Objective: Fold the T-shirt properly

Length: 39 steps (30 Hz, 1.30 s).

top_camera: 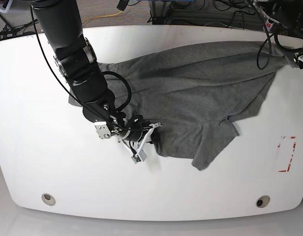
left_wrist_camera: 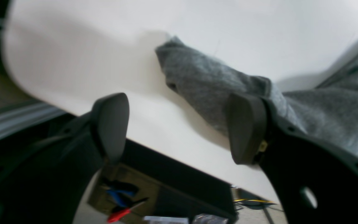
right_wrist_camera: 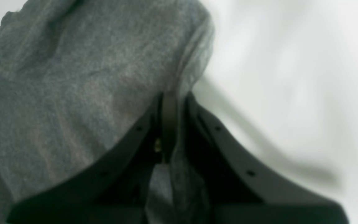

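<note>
While the right claw (right_wrist_camera: 169,124) pinches the T-shirt (top_camera: 200,93) on the tabletop (top_camera: 33,98), the left claw (left_wrist_camera: 179,127) stands agape, empty.

It looked like a robotics lab: white worktable (top_camera: 156,196), tangled cables (top_camera: 210,10) behind (floor clutter too).

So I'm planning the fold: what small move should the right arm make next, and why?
Probably lift and draw the pinched edge outward. The right end effector is shut on the T-shirt, which lies crumpled on the table; the left end effector is open.
</note>
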Tool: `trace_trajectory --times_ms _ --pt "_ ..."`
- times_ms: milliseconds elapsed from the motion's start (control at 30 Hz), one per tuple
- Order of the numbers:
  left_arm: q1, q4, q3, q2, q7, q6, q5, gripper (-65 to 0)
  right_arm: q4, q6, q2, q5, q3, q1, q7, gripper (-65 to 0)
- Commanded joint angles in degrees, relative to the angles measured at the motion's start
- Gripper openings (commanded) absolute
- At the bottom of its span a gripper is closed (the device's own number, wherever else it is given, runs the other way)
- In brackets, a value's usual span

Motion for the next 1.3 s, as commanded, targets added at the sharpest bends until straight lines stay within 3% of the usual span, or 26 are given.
trace_trajectory --times_ms 0,433,733,933,1100,1267 --pt "-1.21 -1.11 -1.46 -1.48 -0.82 0.32 -0.12 -19.2 0.78 0.31 0.11 -0.02 0.09 1.58 0.20 -62.3" --pt "-4.02 -4.72 -1.81 -1.57 -2.14 0.32 -0.56 -19.2 0.78 0.31 0.02 -0.02 0.09 1.58 0.20 -62.3" --pt "-4.02 -4.89 -1.46 -1.66 -2.14 0.32 -4.78 -19.2 0.78 0.31 0.20 -0.02 0.09 1.58 0.20 -62.3" --pt "-3.85 -4.98 3.03 -1.66 -2.14 0.32 -4.69 -19.4 0.78 0.40 0.72 0.06 0.09 1.58 0.20 -62.3" --pt "-4.11 -7.97 3.46 -1.92 -2.40 0.32 -4.52 -26.5 0.78 0.40 0.90 0.24 0.18 1.58 0.20 -62.3" --pt "-4.20 -15.09 3.73 -4.56 -2.49 0.32 -4.52 -26.9 0.78 0.40 0.90 0.33 0.18 1.58 0.20 -62.3"
